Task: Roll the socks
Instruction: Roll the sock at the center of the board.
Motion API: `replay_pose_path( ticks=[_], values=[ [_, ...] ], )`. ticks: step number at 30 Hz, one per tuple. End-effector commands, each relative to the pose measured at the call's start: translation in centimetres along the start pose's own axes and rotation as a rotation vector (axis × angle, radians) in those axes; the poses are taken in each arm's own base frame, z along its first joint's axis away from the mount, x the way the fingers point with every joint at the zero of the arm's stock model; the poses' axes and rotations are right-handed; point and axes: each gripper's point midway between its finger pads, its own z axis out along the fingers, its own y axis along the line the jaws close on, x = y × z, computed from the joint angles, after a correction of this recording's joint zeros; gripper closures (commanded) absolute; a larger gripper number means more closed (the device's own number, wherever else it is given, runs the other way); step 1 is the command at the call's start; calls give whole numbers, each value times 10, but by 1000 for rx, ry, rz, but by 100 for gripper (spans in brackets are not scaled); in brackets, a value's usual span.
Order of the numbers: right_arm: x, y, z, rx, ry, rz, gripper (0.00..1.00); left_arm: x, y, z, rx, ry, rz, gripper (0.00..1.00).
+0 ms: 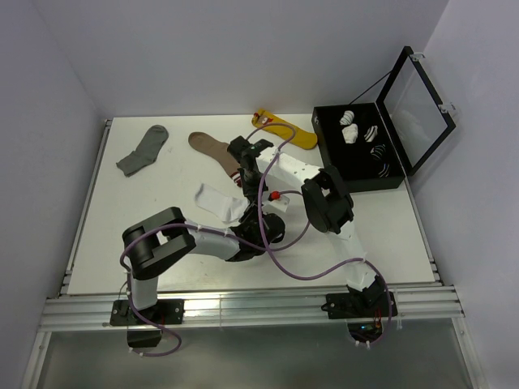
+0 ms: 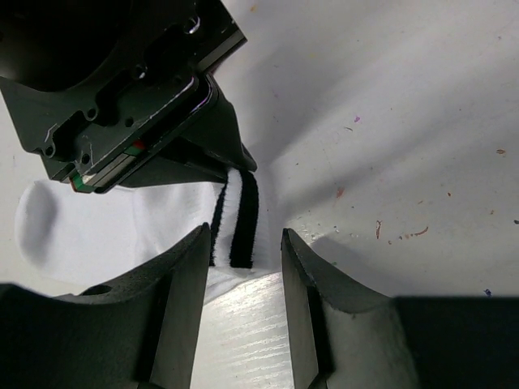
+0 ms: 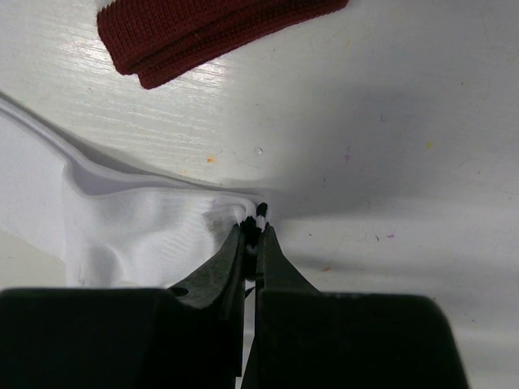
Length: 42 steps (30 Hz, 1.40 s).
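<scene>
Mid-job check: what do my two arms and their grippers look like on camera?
The left arm and right arm both have white links and bulky black joints. Thin purple cables loop along each, held by white clips. The left gripper and right gripper have matte black, curved fingers tapering to the tips. No sleeves show.

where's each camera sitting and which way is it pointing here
Top external: above and behind the bases, looking down on the table; left arm and right arm show.
Right wrist: looking down its shut right pincer at the striped sock; maroon cuff beyond.
Left wrist: low over the table, open left pincer framing the sock's striped cuff.
Shared: both wrist views show that cuff; left wrist also sees the right pincer.
</scene>
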Motion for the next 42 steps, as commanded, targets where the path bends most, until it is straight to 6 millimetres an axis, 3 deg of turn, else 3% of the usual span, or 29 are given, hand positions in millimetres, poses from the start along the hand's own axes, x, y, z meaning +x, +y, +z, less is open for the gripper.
replay_pose_path(
  ticks=[1,25,28,35,38,42],
  values=[
    [12,-1,12,1,46,-15,100,-19,-1,1,-11,-38,-40,54],
    [14,2,11,-17,60,-13,100,26,-1,21,-65,79,-34,57],
    [14,4,11,-29,58,-14,100,31,-2,20,-63,94,-55,62],
    [13,17,5,-111,56,-12,100,47,-7,12,-24,151,-112,90],
    [9,27,-4,-171,34,-9,92,52,-9,8,-2,171,-148,100],
    [0,35,-19,-234,-8,7,78,49,-7,0,17,180,-208,100]
  ],
)
